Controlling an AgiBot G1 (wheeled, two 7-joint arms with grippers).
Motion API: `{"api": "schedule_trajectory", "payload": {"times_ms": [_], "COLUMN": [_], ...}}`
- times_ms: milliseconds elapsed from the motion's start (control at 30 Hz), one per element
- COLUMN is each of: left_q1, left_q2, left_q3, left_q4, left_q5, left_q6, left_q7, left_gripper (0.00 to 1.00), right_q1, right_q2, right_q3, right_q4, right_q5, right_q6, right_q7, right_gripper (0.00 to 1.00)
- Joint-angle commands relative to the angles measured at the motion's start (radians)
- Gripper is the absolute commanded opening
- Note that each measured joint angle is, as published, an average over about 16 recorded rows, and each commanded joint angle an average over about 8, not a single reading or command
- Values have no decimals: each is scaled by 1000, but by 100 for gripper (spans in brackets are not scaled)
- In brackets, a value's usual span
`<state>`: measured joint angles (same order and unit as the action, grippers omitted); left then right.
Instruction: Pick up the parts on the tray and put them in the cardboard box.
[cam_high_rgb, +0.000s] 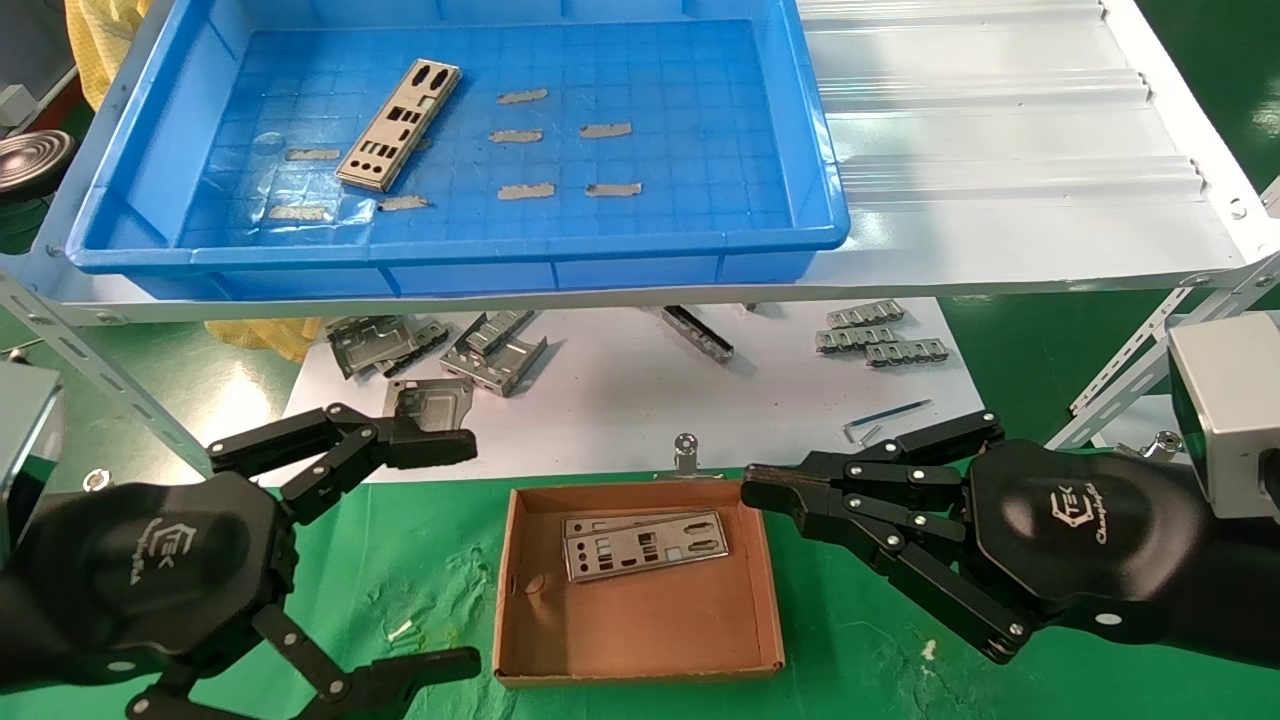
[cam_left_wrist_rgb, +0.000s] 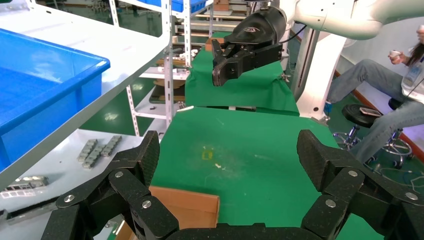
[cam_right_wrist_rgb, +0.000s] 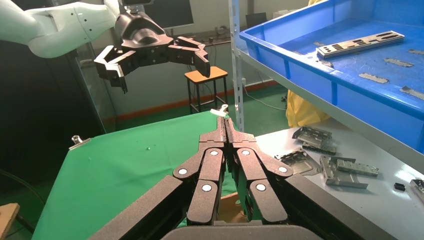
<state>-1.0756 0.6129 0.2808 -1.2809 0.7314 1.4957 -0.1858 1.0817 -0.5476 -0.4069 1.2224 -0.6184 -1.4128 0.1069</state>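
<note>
1. Tray (cam_high_rgb: 140, 150): you have it on the white shelf (cam_high_rgb: 1000, 150), at the far left of the head view. One part (cam_high_rgb: 398, 124) lies flat and aslant on its gridded floor, left of centre. Small grey tape strips (cam_high_rgb: 522, 136) lie scattered around it on the floor.

2. Box (cam_high_rgb: 640, 625): you find it on the green cloth (cam_high_rgb: 420, 560) of the bench, between the two grippers. Two parts (cam_high_rgb: 645, 545) lie in it, overlapping, against its far wall. The near half of its floor is bare.

3. Left gripper (cam_high_rgb: 440, 555): it hangs over the green cloth just left of the box. Its fingers (cam_high_rgb: 420, 445) are spread wide and hold nothing; the left wrist view shows the same wide gap, with a corner of the box (cam_left_wrist_rgb: 185, 207) below.

4. Right gripper (cam_high_rgb: 765, 490): its tip is at the box's far right corner, above the rim. Its fingers (cam_right_wrist_rgb: 227, 137) are pressed together with nothing between them, as your right wrist view shows.

5. Brackets (cam_high_rgb: 440, 350): bent grey metal pieces lie on the white sheet (cam_high_rgb: 620, 400) under the shelf, beyond the box. A second small group (cam_high_rgb: 880, 335) lies to the right, with a hex key (cam_high_rgb: 885, 415) near it.

6. Clip (cam_high_rgb: 686, 452): a small metal clip stands at the edge of the white sheet, just beyond the box's far wall.
</note>
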Motion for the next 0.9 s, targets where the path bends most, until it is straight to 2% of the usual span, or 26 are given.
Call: {"api": "schedule_trajectory", "payload": {"times_ms": [33, 500, 533, 567, 667, 800, 833, 900], "left_q1": [0, -2, -6, -16, -80, -245, -291, -382], "left_q2": [0, 0, 0, 1, 13, 60, 77, 115], "left_q3": [0, -1, -1, -1, 5, 34, 44, 68], "left_q4": [0, -1, -1, 1, 16, 89, 118, 190], "left_q5": [0, 1, 2, 7, 34, 119, 146, 208], "left_q6": [0, 0, -1, -3, -9, -27, -35, -55], "left_q7": [0, 1, 2, 1, -8, -31, -37, -41], "left_gripper": [100, 100, 100, 100, 100, 100, 100, 100], "right_q1": [0, 0, 0, 0, 0, 0, 0, 0], "right_q2": [0, 0, 0, 0, 0, 0, 0, 0], "right_q3": [0, 0, 0, 0, 0, 0, 0, 0], "right_q4": [0, 0, 0, 0, 0, 0, 0, 0], "right_q5": [0, 0, 0, 0, 0, 0, 0, 0], "right_q6": [0, 0, 0, 0, 0, 0, 0, 0], "right_q7": [0, 0, 0, 0, 0, 0, 0, 0], "right_gripper": [0, 0, 2, 8, 46, 94, 100, 100]}}
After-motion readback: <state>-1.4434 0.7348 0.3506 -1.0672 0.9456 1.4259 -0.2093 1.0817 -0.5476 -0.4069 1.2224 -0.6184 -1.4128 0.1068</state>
